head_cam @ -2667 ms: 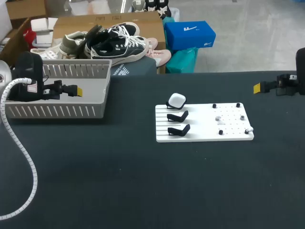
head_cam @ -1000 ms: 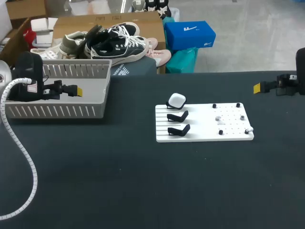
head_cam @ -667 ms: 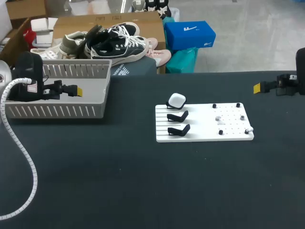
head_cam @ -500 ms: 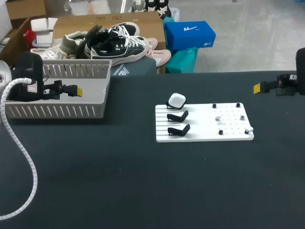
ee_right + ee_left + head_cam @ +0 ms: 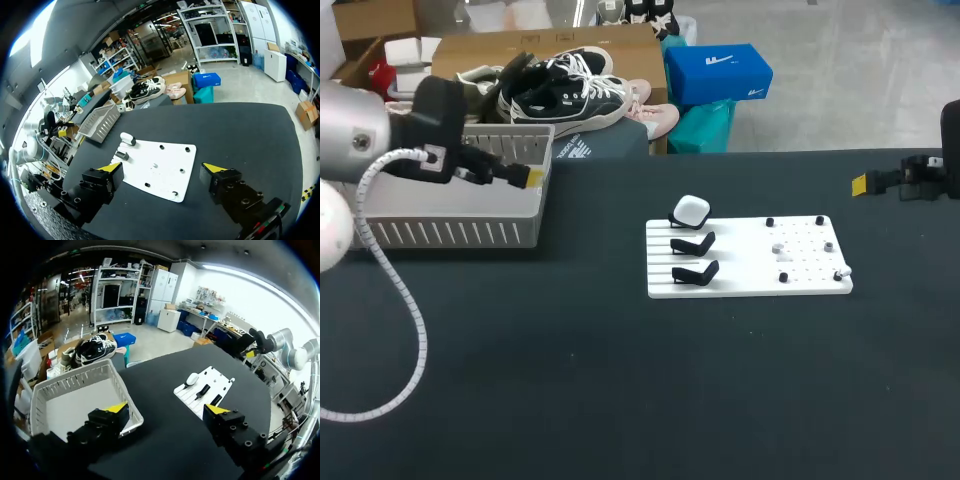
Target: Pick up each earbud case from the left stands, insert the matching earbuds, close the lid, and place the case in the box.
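While your left end effector [image 5: 167,409] hangs wide open by the rim of the basket [image 5: 450,232] and your right end effector [image 5: 162,166] is equally wide, the earbud case [image 5: 691,209] sits on the rearmost stand [image 5: 677,219] of the board [image 5: 810,284].

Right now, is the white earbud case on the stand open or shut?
Shut, it seems: the earbud case shows one rounded shape, no raised lid.

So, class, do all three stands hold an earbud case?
No, only one white case sits there; the two black stands are empty.

Legible text (head view) — "adidas" on the dark shoe box.
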Tool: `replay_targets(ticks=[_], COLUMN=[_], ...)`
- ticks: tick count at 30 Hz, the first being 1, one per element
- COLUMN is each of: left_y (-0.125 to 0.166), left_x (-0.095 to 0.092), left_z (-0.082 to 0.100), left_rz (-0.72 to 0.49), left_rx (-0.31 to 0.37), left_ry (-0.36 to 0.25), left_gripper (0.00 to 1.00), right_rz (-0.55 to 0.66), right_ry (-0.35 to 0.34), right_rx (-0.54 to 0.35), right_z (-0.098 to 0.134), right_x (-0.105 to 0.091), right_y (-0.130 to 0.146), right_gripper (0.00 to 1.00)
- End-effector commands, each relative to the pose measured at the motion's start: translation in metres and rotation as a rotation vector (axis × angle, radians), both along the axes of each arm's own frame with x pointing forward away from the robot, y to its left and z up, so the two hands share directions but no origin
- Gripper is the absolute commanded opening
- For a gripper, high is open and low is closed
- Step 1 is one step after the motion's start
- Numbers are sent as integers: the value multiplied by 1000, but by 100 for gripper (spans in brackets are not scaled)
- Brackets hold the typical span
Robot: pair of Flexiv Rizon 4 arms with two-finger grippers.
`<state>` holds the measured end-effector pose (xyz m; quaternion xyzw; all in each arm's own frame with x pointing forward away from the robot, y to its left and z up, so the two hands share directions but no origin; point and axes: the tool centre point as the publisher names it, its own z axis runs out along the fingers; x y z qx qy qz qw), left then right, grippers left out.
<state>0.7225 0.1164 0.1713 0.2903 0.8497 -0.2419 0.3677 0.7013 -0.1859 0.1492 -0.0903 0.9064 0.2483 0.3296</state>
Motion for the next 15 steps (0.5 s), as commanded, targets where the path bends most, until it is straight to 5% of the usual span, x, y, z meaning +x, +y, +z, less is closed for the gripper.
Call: replay_targets(ticks=[1, 15], left_y=[-17, -69], left_x=[14, 25], left_z=[-11, -36], left_rz=[-210, -567], left_rx=[-42, -5], left_ry=[-47, -92], left_gripper=[100, 100], right_rz=[3, 3], right_ry=[0, 0], right_rx=[2, 2], right_z=[0, 0], right_x=[1, 1], right_y=[-1, -1], right_gripper=[100, 100])
